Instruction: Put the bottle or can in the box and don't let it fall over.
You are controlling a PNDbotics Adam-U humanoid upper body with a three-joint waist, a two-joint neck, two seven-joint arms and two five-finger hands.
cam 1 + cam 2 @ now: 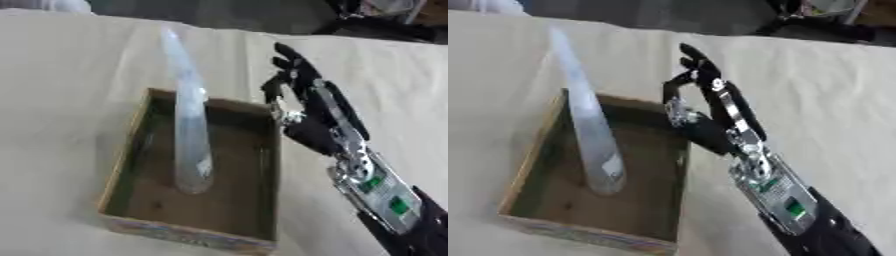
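Inside the box: clear plastic bottle upright on the floor of the cardboard box, on the bench.
Label: pale patch, unreadable.
Right robot hand: fingers straight, empty, beside the box's right wall.

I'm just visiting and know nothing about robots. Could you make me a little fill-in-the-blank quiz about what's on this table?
1. The clear bottle stands ____ the box.
2. The one robot hand in view is its ____ hand.
3. That hand's fingers are ____, holding nothing.
4. The hand is beside the box's ____ wall.

Missing words: inside; right; open; right
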